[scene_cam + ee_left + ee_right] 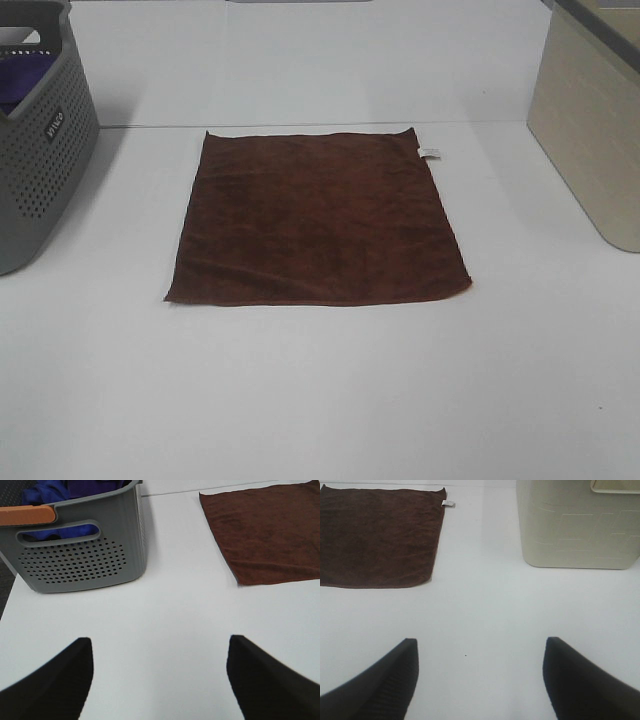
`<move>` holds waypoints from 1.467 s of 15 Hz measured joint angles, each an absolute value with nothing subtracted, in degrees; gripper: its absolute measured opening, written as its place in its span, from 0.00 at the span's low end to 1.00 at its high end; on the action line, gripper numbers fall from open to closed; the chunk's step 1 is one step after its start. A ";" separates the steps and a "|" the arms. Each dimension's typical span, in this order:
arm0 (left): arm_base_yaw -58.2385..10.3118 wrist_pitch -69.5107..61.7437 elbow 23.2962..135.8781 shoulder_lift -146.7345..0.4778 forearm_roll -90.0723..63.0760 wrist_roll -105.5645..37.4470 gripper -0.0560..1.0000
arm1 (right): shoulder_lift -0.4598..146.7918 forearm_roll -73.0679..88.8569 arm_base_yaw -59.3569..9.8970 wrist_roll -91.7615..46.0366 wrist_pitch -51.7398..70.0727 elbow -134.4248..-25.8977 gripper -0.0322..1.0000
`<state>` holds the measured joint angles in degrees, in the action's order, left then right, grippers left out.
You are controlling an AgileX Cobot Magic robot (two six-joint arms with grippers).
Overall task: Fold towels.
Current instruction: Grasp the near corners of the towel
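left claw (160,640) wide open and empty over the white desk (320,400), right claw (481,640) wide open and empty too, brown towel (318,220) flat, apart from both

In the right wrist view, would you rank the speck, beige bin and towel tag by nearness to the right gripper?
1. Speck, close by the right gripper.
2. Beige bin, on the right.
3. Towel tag, at the far corner.

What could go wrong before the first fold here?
1. The dark reddish-brown square terry towel lies flat on the white table; the open left gripper and right gripper may push it along rather than pinch a corner.
2. The grey perforated plastic basket and the beige box flank it; a wide arm swing could clip either.
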<state>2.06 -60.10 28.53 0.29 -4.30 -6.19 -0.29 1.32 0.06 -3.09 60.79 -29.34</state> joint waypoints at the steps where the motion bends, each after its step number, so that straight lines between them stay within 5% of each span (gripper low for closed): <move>1: 2.06 -60.10 28.53 0.29 -4.30 -6.19 0.71 | -0.29 1.32 0.06 -3.09 60.79 -29.34 0.70; 7: 2.06 -57.70 29.34 -1.15 -3.95 -5.56 0.71 | -0.11 0.00 0.06 -3.09 59.13 -29.51 0.70; 14: 2.06 -28.02 30.83 -27.16 -5.21 -2.52 0.71 | 20.45 -6.88 -2.46 1.78 37.93 -31.17 0.69; 22: 1.60 -44.58 55.18 -74.26 -15.30 -8.14 0.71 | 61.36 -0.69 -2.52 3.44 43.43 -49.68 0.69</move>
